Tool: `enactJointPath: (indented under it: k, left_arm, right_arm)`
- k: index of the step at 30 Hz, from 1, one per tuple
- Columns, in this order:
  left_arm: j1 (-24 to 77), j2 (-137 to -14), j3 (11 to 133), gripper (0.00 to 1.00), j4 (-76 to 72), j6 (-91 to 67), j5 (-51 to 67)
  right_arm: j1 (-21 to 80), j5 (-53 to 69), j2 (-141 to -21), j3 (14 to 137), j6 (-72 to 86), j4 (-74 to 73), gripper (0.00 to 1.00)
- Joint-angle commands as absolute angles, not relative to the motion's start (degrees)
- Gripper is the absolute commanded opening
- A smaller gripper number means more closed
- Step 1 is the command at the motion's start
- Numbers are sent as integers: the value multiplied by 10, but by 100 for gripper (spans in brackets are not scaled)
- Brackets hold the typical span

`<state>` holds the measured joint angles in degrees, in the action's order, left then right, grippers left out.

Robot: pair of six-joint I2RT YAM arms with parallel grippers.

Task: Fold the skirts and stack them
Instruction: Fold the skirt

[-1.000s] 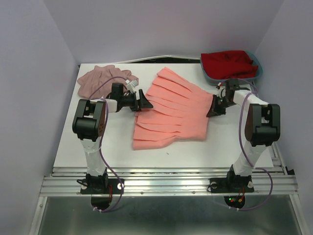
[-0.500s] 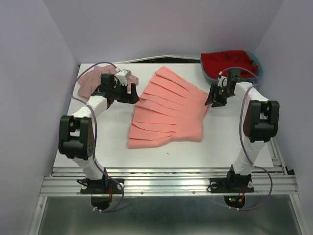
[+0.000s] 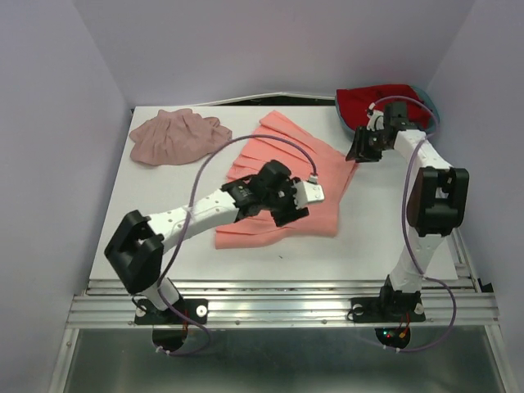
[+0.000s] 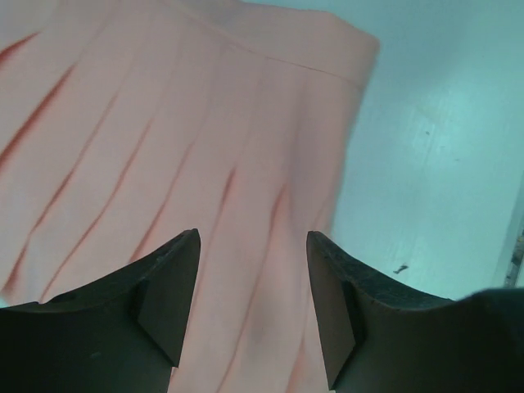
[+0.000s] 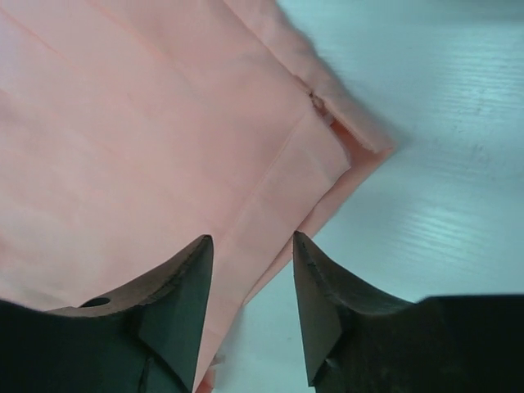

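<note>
The coral skirt (image 3: pixel 282 155) lies fanned flat on the worktop (image 3: pixel 155 184). It looks light, limp and apt to slide, so it is best pinched at the waistband corners. The left jaws hover half-open over its near pleats and the right jaws half-open over its waistband corner, both empty. To its far left lies the crumpled mauve skirt (image 3: pixel 173 136). To its right, a basket (image 3: pixel 432 115) holds red cloth (image 3: pixel 364 98).

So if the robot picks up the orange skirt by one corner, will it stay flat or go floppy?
Probably floppy: the orange skirt lies flat on the table, so it would likely droop. Its pleats fan out loosely, so they might spill open. It looks thin, so it is likely light.
</note>
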<state>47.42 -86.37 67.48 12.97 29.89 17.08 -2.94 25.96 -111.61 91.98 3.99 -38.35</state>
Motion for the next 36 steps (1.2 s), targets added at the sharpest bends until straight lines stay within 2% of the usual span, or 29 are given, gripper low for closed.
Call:
enactJointPath:
  k: [1, 4, 9, 12, 13, 15, 16, 18, 19, 20, 29, 33, 35, 36]
  left_arm:
    - [521, -924, 686, 66, 138, 300, 145]
    - [530, -975, 721, 67, 123, 277, 148]
    - [530, -1005, 746, 69, 120, 257, 173]
    - [530, -1002, 737, 70, 121, 265, 171]
    - [530, -1000, 724, 71, 120, 271, 169]
    - [530, -990, 711, 74, 114, 277, 165]
    - [530, -984, 703, 76, 113, 284, 165]
    - [531, -962, 673, 80, 107, 310, 159]
    - [531, -958, 658, 81, 108, 320, 158]
    - [531, -950, 651, 82, 113, 332, 157]
    - [552, -868, 584, 81, 154, 412, 159]
    - [552, -861, 561, 80, 156, 401, 136]
    - [551, -854, 548, 80, 167, 396, 132]
    - [550, -850, 543, 80, 170, 398, 134]
  right_arm:
    - [-32, 211, -1132, 928, 11, -318, 51]
    - [-32, 186, -1155, 932, -11, -289, 59]
    - [-32, 178, -1207, 947, -33, -254, 61]
    - [-32, 193, -1228, 954, -40, -250, 58]
    - [-32, 193, -1239, 958, -44, -248, 50]
    - [-32, 188, -1249, 963, -47, -247, 42]
    - [-32, 184, -1252, 964, -54, -247, 31]
    - [-32, 186, -1253, 959, -59, -243, 17]
    - [-32, 190, -1249, 953, -61, -243, 5]
    - [-32, 194, -1245, 949, -61, -244, 1]
    - [-32, 284, -1117, 859, -20, -272, 1]
    - [-32, 258, -1086, 852, -24, -273, 2]
    - [-32, 227, -1094, 867, -29, -276, 22]
    - [-32, 200, -1099, 874, -33, -277, 49]
